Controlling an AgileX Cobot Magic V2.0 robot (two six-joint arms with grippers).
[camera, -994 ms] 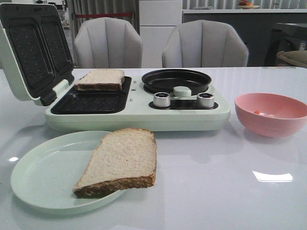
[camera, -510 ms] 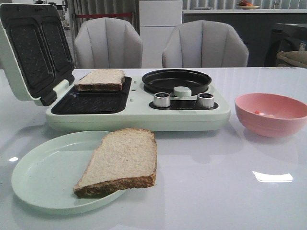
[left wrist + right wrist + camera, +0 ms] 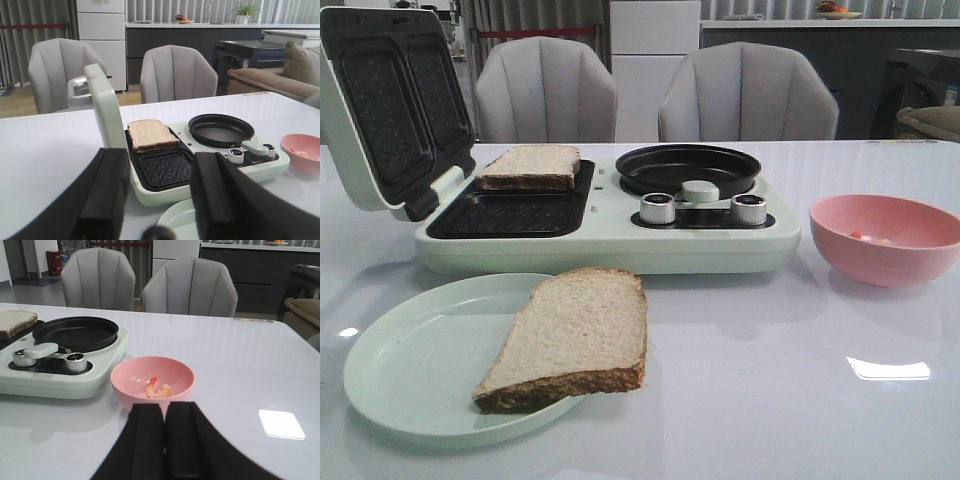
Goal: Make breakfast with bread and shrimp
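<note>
One bread slice (image 3: 572,335) lies on the pale green plate (image 3: 410,360) at the front left, overhanging its right rim. A second slice (image 3: 530,166) sits in the far slot of the open sandwich maker (image 3: 610,225); it also shows in the left wrist view (image 3: 151,135). A shrimp lies in the pink bowl (image 3: 130,382), faintly visible in the front view (image 3: 860,235). My left gripper (image 3: 160,192) is open and empty, back from the plate. My right gripper (image 3: 165,440) is nearly shut, just short of the bowl. Neither gripper shows in the front view.
The sandwich maker's lid (image 3: 385,110) stands open at the left. A black frying pan (image 3: 688,168) and two knobs (image 3: 660,208) sit on the maker's right half. Two grey chairs (image 3: 545,90) stand behind the table.
</note>
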